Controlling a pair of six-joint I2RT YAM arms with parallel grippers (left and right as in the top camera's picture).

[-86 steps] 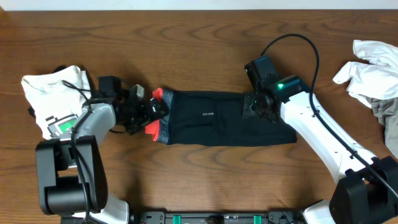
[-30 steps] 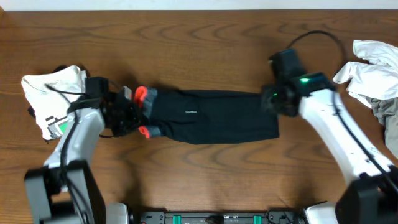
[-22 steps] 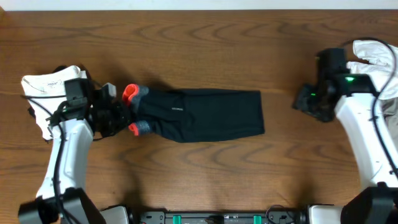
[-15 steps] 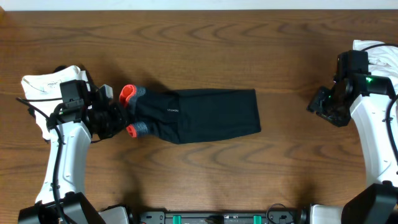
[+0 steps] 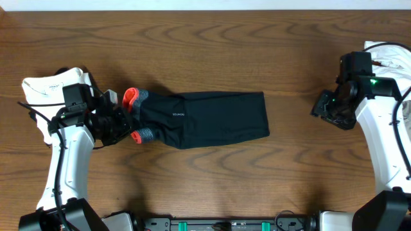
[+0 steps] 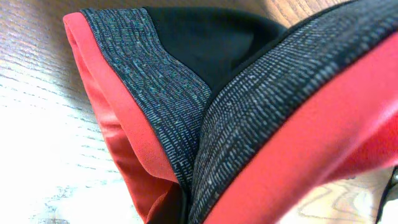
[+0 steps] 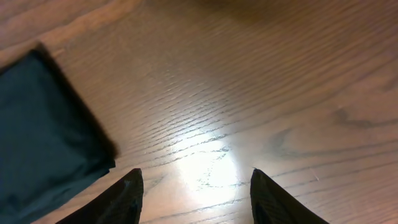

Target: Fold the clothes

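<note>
The clothes (image 5: pixel 212 119), long black trousers folded into a band, lie flat across the middle of the table. Their grey-and-red waistband (image 5: pixel 136 97) bunches up at the left end. My left gripper (image 5: pixel 123 120) is shut on that waistband, which fills the left wrist view (image 6: pixel 249 118) and hides the fingers there. My right gripper (image 5: pixel 326 108) hovers open over bare wood, well to the right of the trousers' right end. In the right wrist view, the right gripper (image 7: pixel 196 186) has nothing between its fingers, and a corner of the black trousers (image 7: pixel 43 137) lies at the left.
A folded white T-shirt with green print (image 5: pixel 48 96) lies at the far left, behind my left arm. A heap of white and grey garments (image 5: pixel 392 67) sits at the right edge, beside my right arm.
My right gripper moved off the trousers' right end and swung away to the right. The left gripper dragged the trousers leftward by the waistband. In the last half second little has moved.
</note>
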